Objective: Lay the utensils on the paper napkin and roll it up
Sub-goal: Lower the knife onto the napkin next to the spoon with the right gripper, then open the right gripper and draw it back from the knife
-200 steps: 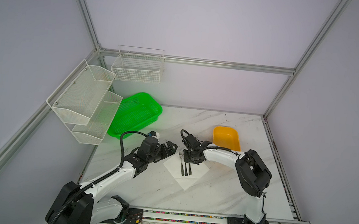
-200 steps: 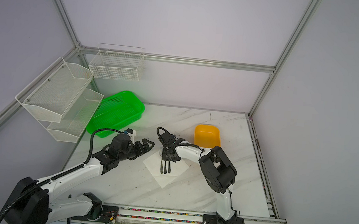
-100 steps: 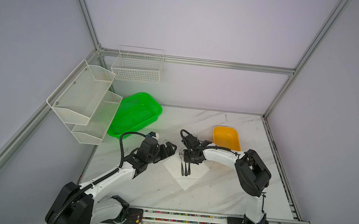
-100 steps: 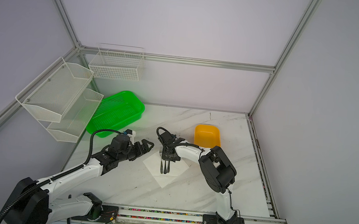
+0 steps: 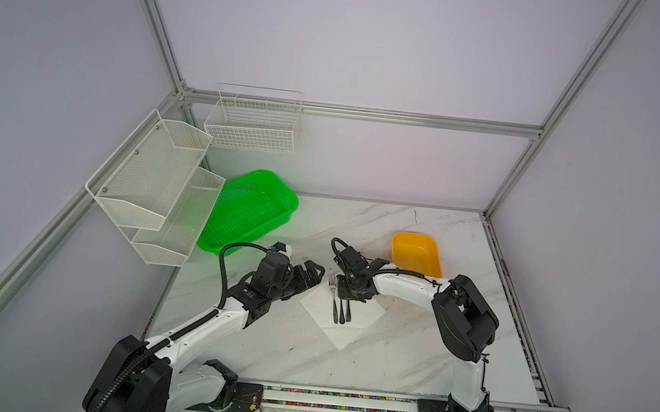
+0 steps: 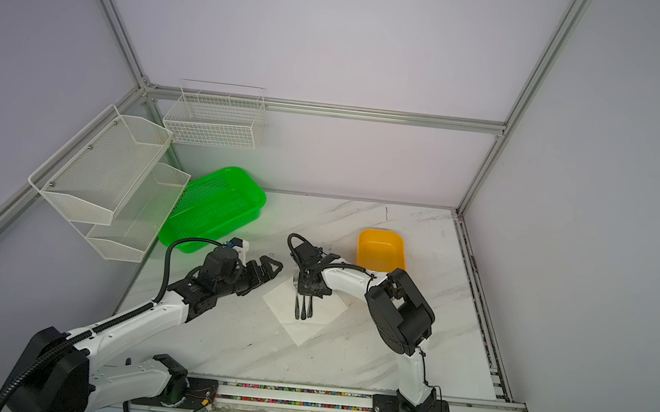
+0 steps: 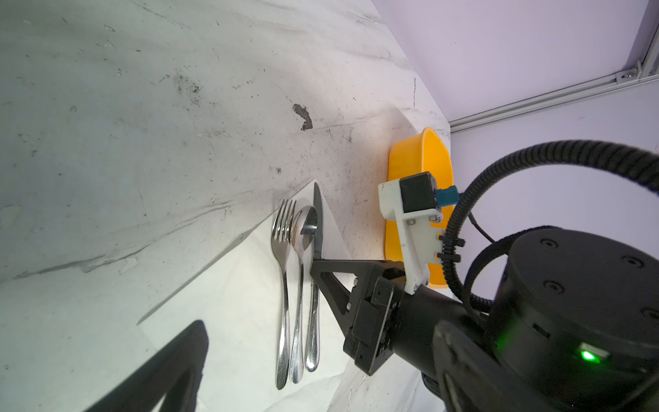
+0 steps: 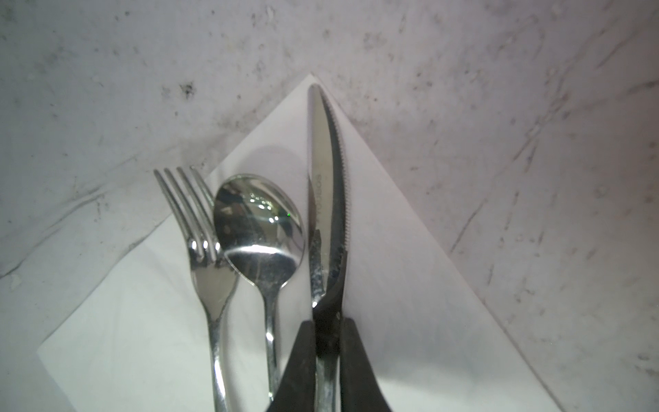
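White paper napkin [image 5: 362,317] lies flat on the marbled table [image 5: 304,350], turned so that you see it as a diamond in both top views. On it lie 3 utensils side by side, handles toward the robot's base: a fork [image 8: 210,278], then a spoon [image 8: 260,228], then a knife [image 8: 322,171]. The fork and spoon touch at their heads, and the fork's tine tips stick out past the napkin's edge over the bare table. The knife's blade points at the napkin's far corner.

Your right gripper [image 8: 328,335] is clamped on the knife where blade meets handle, with 1 dark finger on each side of the metal. In a top view you see it [image 5: 352,295] low over the heads of the utensils. Whether the knife rests fully on the paper, you cannot tell.

Your left gripper [image 5: 312,278] hangs just beside the napkin's left corner with its jaws spread wide and nothing between them.

Behind the right arm a yellow tub [image 5: 437,256] stands on the table, well apart from the napkin. A green basket [image 5: 250,213] sits at the far left.
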Controlling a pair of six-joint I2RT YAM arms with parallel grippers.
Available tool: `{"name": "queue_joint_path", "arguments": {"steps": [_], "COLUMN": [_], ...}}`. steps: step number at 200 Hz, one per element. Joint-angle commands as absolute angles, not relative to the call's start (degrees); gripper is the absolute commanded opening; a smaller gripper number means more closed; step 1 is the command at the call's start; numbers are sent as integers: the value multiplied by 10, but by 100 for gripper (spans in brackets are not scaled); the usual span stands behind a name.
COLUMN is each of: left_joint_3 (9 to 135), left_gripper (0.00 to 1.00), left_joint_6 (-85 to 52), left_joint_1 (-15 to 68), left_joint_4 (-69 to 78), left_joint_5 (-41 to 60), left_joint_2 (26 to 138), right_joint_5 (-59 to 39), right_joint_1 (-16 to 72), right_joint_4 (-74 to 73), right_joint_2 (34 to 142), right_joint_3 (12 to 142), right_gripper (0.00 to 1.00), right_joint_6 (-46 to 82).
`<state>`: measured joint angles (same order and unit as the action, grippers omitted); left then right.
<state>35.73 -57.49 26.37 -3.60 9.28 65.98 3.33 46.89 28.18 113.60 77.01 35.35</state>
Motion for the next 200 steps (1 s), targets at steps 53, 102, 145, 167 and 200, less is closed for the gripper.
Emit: {"name": "queue_joint_path", "arguments": {"steps": [53, 102, 145, 167, 200], "left_joint_3": [331, 331, 331, 320, 321], "left_gripper": [97, 97, 97, 97, 97], "left_joint_6": [-577, -574, -566, -567, -564], "left_joint_1": [260, 260, 260, 260, 260], "left_joint_4": [-29, -33, -40, -38, -45], "left_joint_5": [97, 97, 106, 112, 113], "left_joint_2": [638, 635, 638, 636, 622], "right_joint_5": [47, 53, 40, 35, 32], "right_joint_1": [471, 470, 471, 471, 470], "right_joint_4": [327, 339, 319, 315, 301], "right_joint_2": [1140, 1142, 1118, 1102, 1059], "right_joint_3": [755, 760, 747, 742, 738], "right_gripper": [13, 14, 19, 20, 34], "right_joint_6": [382, 369, 362, 362, 359]}}
